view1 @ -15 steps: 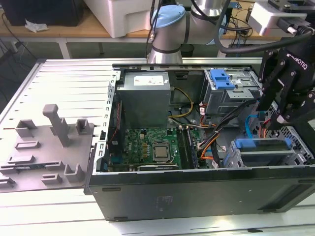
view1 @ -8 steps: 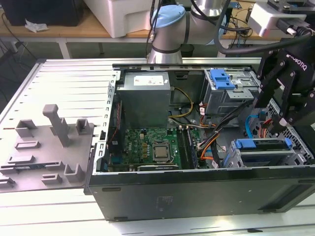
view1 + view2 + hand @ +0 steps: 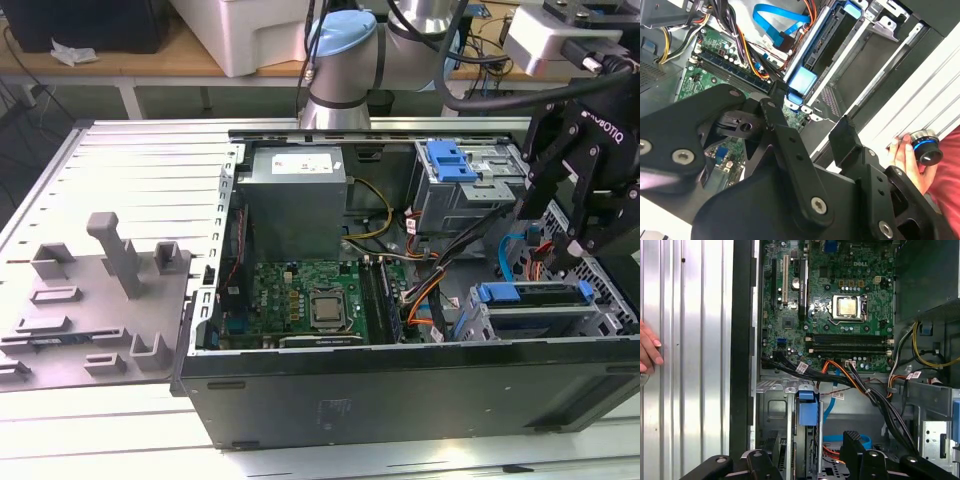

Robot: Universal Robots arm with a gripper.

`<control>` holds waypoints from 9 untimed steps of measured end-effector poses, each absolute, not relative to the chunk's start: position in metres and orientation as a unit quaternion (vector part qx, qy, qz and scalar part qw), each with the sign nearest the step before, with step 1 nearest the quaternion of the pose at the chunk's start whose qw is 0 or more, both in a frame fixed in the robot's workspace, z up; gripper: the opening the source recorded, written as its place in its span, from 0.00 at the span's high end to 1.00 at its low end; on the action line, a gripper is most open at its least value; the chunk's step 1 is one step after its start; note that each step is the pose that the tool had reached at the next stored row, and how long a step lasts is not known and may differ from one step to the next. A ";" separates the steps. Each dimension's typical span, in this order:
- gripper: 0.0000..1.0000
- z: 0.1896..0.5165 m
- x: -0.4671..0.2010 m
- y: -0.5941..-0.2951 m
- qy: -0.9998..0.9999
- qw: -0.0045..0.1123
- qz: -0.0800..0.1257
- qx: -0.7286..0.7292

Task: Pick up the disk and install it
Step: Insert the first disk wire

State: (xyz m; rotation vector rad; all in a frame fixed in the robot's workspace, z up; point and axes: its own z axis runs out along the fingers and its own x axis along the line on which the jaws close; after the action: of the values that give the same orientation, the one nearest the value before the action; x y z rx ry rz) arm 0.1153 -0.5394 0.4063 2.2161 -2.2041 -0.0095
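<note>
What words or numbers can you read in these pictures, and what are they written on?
On the gripper: white maker's lettering, not quoted here.
On the motherboard: a white maker's mark, not quoted; other print too small to read.
On the power supply: a label, too small to read.
On the cable tags: too small to read.

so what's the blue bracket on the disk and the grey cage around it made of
Disk's blue carrier bracket: seemingly moulded plastic, smooth, faint sheen, rounded corners. Grey drive cage: apparently bare sheet metal, dull silver, folded edges and punched holes; probably steel, cannot confirm.
</note>
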 end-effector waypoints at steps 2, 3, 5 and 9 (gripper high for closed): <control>0.38 0.406 0.115 -0.539 -0.705 0.008 -0.003 0.709; 0.38 0.406 0.115 -0.539 -0.705 0.008 -0.003 0.709; 0.38 0.406 0.115 -0.539 -0.705 0.008 -0.003 0.709; 0.38 0.406 0.115 -0.539 -0.705 0.008 -0.003 0.709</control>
State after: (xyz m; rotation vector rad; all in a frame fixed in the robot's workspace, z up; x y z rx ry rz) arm 0.1153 -0.5394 0.4060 2.2160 -2.2042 -0.0096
